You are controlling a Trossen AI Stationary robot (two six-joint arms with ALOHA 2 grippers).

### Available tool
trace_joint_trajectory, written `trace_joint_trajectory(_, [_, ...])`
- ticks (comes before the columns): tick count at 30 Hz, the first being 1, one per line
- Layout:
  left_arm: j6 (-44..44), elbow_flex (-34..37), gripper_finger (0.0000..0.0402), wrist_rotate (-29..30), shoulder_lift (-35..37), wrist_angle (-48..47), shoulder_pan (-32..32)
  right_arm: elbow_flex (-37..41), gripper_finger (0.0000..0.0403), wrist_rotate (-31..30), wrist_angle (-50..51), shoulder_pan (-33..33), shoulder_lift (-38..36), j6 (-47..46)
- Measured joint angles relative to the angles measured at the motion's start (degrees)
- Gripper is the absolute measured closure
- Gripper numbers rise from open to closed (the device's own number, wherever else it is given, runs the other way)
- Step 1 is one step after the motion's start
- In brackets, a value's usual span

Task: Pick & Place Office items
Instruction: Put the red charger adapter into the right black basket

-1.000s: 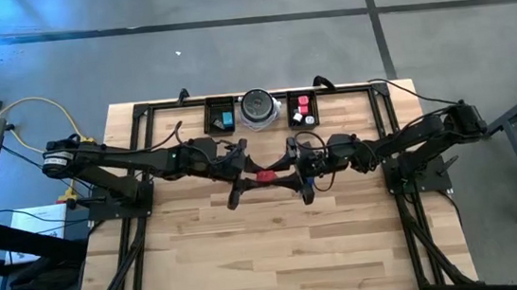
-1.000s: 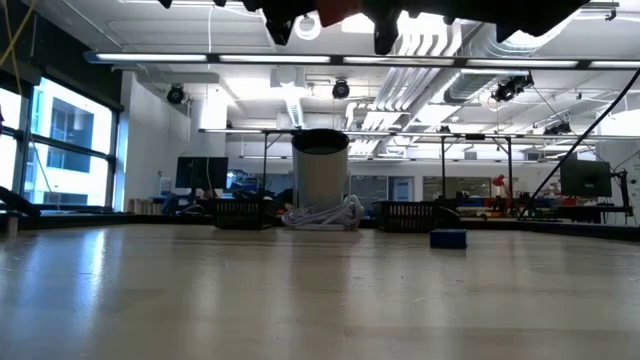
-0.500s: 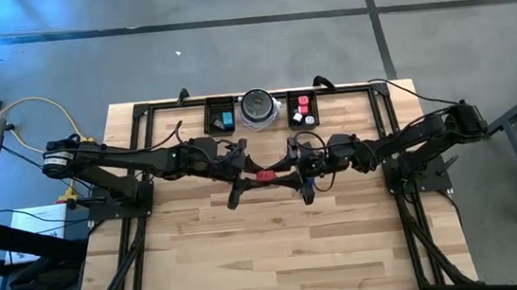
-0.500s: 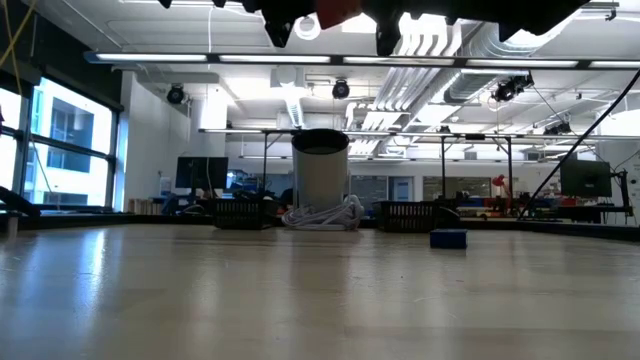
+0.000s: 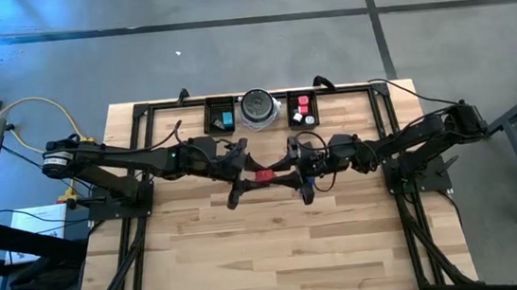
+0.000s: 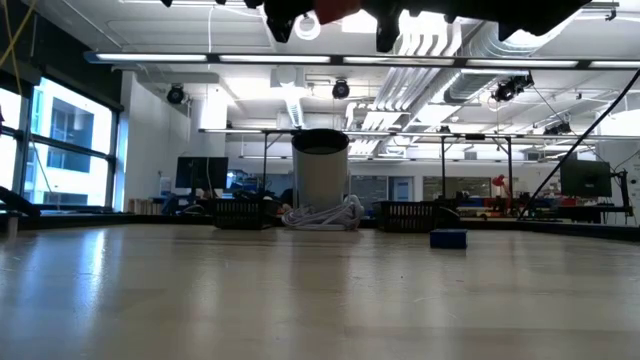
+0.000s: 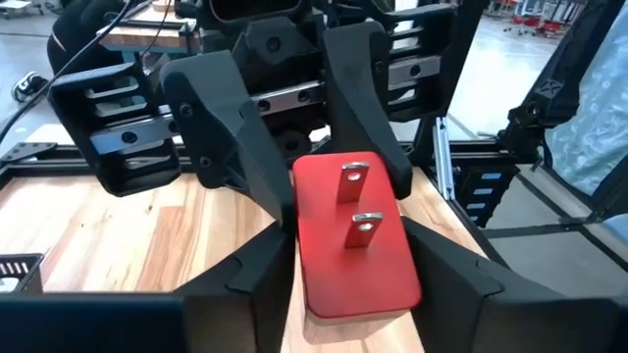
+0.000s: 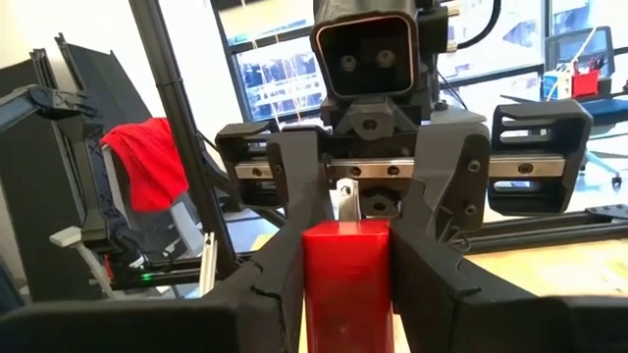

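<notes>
Red block w/ two metal prongs [image 7: 353, 235]: held in mid-air above table centre, clamped by R gripper, L gripper letting go. L gripper [image 5: 240, 177] fingers opening at one end; R gripper [image 5: 297, 173] fingers closed on the other, the two grippers facing each other head-on. L wrist view: prongs face up, R gripper's fingers [image 7: 221, 118] pinch the block's far end. R wrist view: block's red end face [image 8: 345, 279] sits between own fingers, L gripper's camera housing straight behind. Low view: both grippers at top edge, red block [image 6: 335, 8] partly visible betw. them, well clear of wood table [image 6: 300, 290]. Farther back on table: blue item [image 6: 448, 238] lying alone, R side of low view. Back edge, high view: L black tray [image 5: 212, 111] w/ teal/blue item [image 5: 228, 119]; round silver dish [image 5: 259, 108] betw. trays; R black tray [image 5: 294, 106] w/ red item [image 5: 303, 101], a white piece and a red/pink piece [image 5: 308, 118] just beside it.
</notes>
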State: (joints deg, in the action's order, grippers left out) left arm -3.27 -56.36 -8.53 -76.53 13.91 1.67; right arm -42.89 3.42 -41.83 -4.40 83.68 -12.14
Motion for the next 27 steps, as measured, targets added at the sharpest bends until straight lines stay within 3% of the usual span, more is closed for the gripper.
trace_joint_trajectory(27, [0.22, -0.13, 0.0221, 1.38, 0.65, -0.12, -0.02, -0.14, 0.0294, -2.05, 2.34, 0.02, -1.46, 1.92])
